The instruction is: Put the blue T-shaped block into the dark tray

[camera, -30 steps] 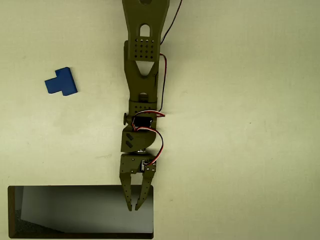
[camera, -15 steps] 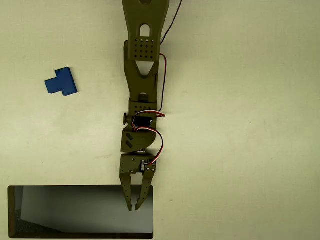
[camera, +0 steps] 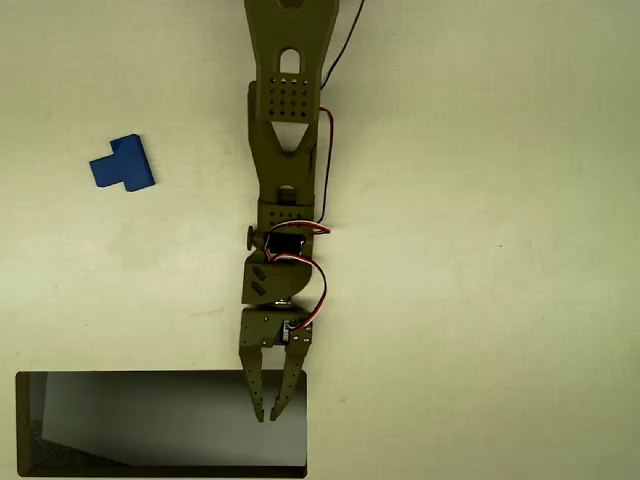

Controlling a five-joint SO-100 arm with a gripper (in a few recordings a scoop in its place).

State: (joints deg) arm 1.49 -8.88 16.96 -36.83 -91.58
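Hanging over the dark tray (camera: 150, 420), whose right corners are in view, the pincer (camera: 268, 413) is seen nearly closed, empty; the blue T-shaped block (camera: 122, 164) is left well apart.

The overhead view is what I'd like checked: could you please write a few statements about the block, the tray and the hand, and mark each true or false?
1. The blue T-shaped block lies on the table, outside the dark tray. True.
2. The hand grips the block. False: it holds nothing, and the block lies far off at the upper left.
3. The hand's fingertips sit over the tray's right end. True.
4. The tray lies at the picture's top right. False: it is at the bottom left.
5. The fingers are spread wide apart. False: they nearly meet at the tips, with only a narrow gap between them.
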